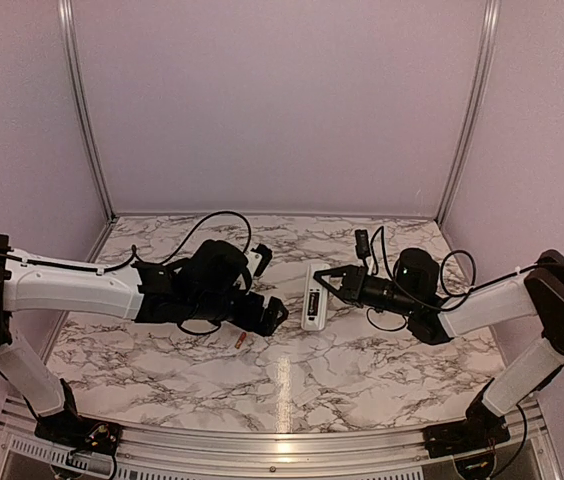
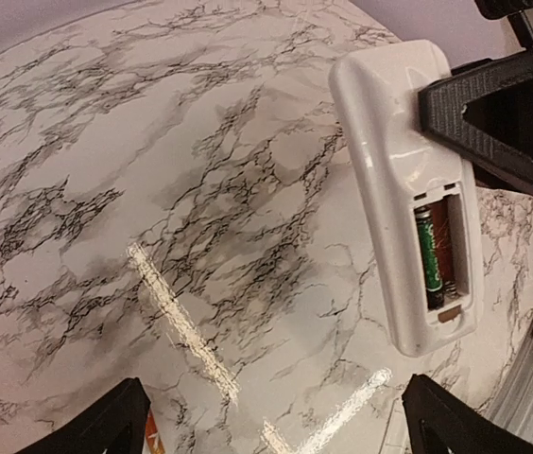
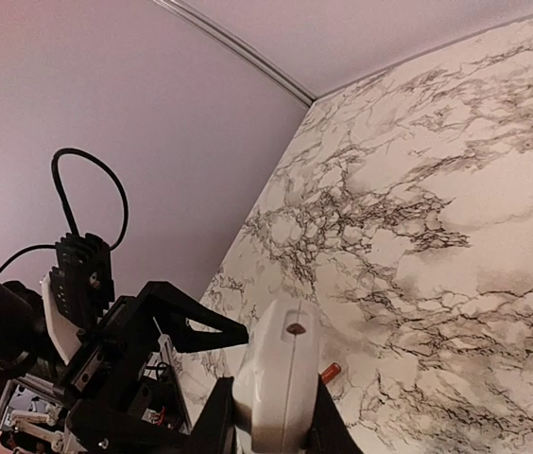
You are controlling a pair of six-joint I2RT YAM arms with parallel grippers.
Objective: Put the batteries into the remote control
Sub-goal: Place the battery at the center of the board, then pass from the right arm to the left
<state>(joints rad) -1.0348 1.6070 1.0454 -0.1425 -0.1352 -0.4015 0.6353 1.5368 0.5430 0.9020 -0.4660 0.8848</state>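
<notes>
The white remote control [image 1: 314, 295] is held up above mid-table, its recess uncovered. My right gripper [image 1: 326, 286] is shut on its far half from the right; in the right wrist view the remote control [image 3: 281, 374] sits end-on between the fingers [image 3: 212, 421]. In the left wrist view the recess of the remote control [image 2: 394, 161] holds a green-and-dark battery [image 2: 428, 252] with a reddish one beside it. One loose red battery [image 1: 241, 341] lies on the marble, also seen as the red battery [image 3: 330, 372] past the remote. My left gripper [image 1: 268, 285] hangs wide open and empty, left of the remote.
The marble table [image 1: 362, 370] is fenced by aluminium rails [image 1: 82, 110] and pale walls. Black cables [image 1: 222, 220] loop over both wrists. The left arm's black gripper body [image 3: 153, 322] stands close beside the remote.
</notes>
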